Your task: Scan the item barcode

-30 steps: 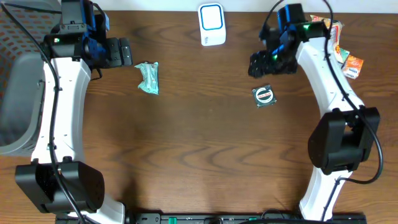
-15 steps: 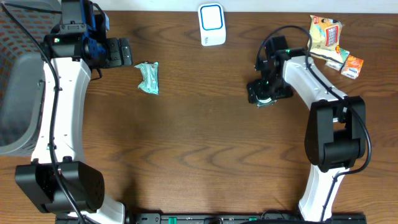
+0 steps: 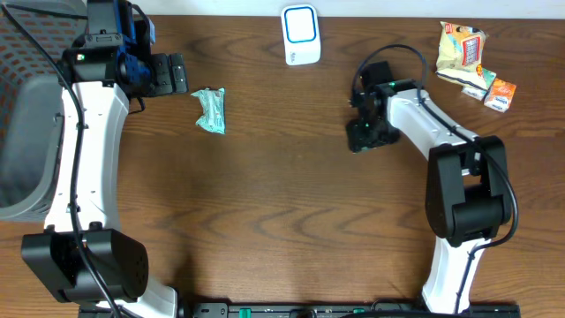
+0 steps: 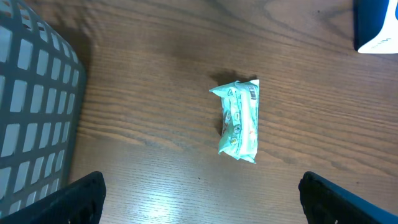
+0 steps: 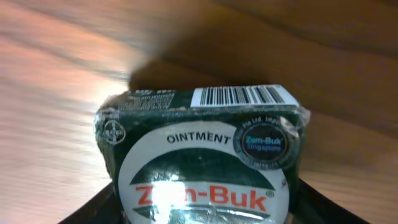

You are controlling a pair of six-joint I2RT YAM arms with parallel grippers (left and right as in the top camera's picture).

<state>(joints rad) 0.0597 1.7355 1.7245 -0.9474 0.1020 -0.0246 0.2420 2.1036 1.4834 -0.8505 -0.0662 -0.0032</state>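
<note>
Zam-Buk ointment, a flat dark green pack in shiny wrap with a round white label (image 5: pixel 199 162), is held in my right gripper just off the brown wooden table (image 3: pixel 282 221), right of the middle and nearer the far edge. My right gripper (image 3: pixel 366 132) is low with a finger on each side of the pack, I think in order to scan it. The black-and-white barcode (image 5: pixel 239 95) runs along one edge of the pack, so I judge it must be turned toward the white and blue scanner (image 3: pixel 300 35) standing at the far edge. The wrap looks slippery and a little crumpled at the corners. My left gripper (image 3: pixel 168 75) is released, fingers wide and holding nothing. It is near a crinkled mint-green sachet (image 4: pixel 239 118) toward the far left corner, beside the grey plastic grid basket (image 3: pixel 26 132).
</note>
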